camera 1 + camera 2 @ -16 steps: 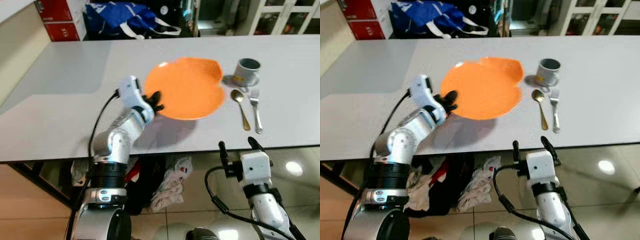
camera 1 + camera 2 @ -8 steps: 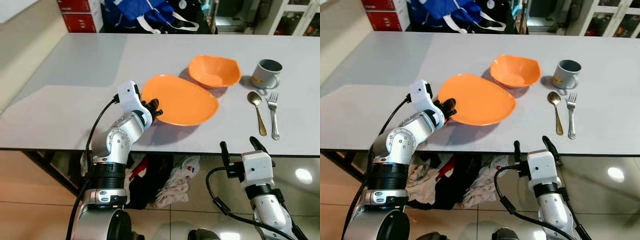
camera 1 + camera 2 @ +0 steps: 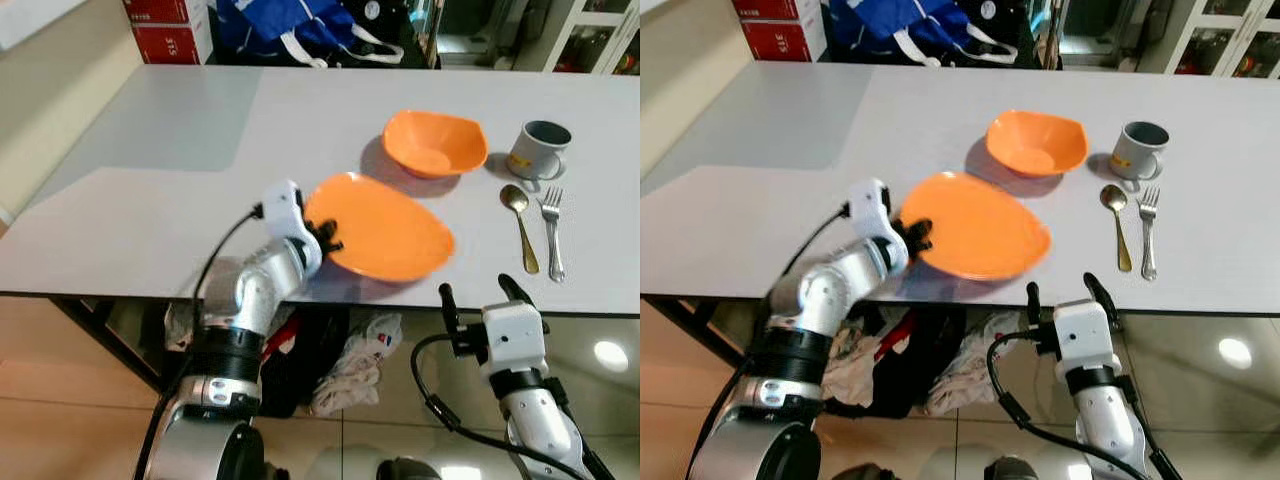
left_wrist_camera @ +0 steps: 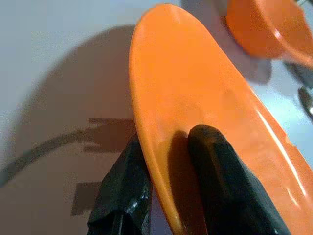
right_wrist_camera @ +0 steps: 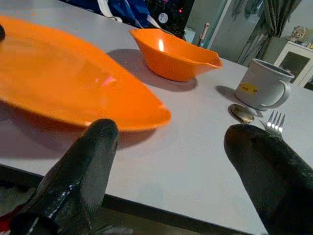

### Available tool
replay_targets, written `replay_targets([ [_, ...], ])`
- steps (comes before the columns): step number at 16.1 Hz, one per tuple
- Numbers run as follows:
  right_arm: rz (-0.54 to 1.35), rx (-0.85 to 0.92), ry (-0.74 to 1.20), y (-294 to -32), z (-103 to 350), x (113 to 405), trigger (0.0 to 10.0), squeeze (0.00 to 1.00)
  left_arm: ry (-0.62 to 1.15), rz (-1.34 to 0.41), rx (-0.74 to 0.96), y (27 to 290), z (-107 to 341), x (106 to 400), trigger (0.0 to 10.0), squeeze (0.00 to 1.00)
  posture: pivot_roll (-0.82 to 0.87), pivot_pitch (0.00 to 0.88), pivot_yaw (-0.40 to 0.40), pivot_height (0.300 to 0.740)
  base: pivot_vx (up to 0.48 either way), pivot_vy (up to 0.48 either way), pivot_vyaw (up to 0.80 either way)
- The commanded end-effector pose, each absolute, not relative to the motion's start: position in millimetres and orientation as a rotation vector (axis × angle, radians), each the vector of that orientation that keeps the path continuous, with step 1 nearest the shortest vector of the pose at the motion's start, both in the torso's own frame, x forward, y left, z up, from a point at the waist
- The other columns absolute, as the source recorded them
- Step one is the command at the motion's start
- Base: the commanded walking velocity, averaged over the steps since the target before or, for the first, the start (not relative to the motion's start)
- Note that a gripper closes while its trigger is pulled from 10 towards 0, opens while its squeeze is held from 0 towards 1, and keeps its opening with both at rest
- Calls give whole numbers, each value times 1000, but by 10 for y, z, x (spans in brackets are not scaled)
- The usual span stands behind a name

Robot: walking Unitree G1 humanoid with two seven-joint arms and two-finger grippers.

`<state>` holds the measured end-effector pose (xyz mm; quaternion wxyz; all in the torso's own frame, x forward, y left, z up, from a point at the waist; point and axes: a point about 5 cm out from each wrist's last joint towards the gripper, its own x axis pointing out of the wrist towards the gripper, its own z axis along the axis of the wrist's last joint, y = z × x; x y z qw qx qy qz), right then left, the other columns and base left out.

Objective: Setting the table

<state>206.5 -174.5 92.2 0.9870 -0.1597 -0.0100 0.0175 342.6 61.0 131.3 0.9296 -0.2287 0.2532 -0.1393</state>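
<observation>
Orange plastic fills the middle of the head views: an orange plate (image 3: pixel 385 225) held near the lower edge of the grey table (image 3: pixel 150 200), with an orange bowl (image 3: pixel 435 143) just above and to the right of it. The left gripper (image 3: pixel 325 237) pinches the plate's left rim, one black finger under the rim and one on its upper face, as the left wrist view shows at the plate (image 4: pixel 195 112). The plate is carried tilted and a shadow lies beneath it, so I judge it not yet set flat.

From that gripper the plate stretches away to the right and slightly down the frame, its long axis running from upper left to lower right, toward the table's near edge. The left arm is the one at work. The right gripper (image 3: pixel 478 293) hangs below the table edge at lower right, its two fingers spread wide with nothing between them, just under the plate's right end. Lowering the plate looks to be the next move, and it needs the rim level.

To the right sit a grey mug (image 3: pixel 536 149), a gold spoon (image 3: pixel 519 224) and a fork (image 3: pixel 550 229) side by side. The mug carries a small yellow label (image 5: pixel 249 88), too small to read. A red box (image 3: pixel 168 28) at upper left bears white print I cannot make out.
</observation>
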Motion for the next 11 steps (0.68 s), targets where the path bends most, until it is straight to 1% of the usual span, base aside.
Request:
replay_targets([
  [1, 34, -324, -21, -1738, 950, 2050, 10000, 0, 473, -342, -486, 430, 1448, 3451, 0, 0, -203, 39, 60, 727, 0, 0, 0],
  [11, 19, -326, -12, -1736, 954, 1973, 10000, 0, 420, -380, -425, 315, 1286, 3573, 0, 0, -243, 34, 78, 727, 0, 0, 0],
])
